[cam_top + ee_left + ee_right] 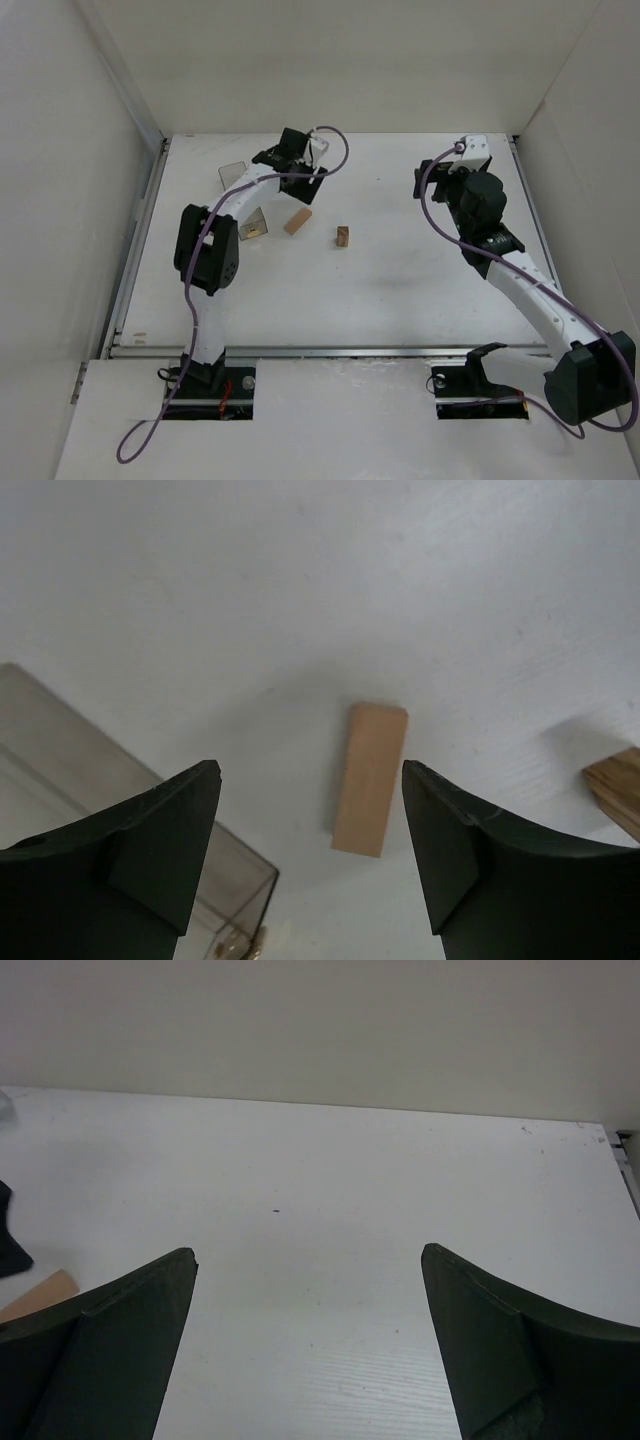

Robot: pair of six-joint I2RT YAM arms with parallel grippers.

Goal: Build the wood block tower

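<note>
A flat light wood block lies on the white table, left of centre. A small darker wood block lies apart from it to its right. My left gripper hovers just beyond the flat block, open and empty. In the left wrist view the flat block lies between and ahead of the fingers of the gripper, and the darker block shows at the right edge. My right gripper is open and empty at the far right; in its wrist view the gripper is over bare table, with a corner of the light block at lower left.
A clear plastic container stands left of the flat block, under the left arm, with a small wooden piece inside; it also shows in the left wrist view. White walls enclose the table on three sides. A metal rail runs along the left edge.
</note>
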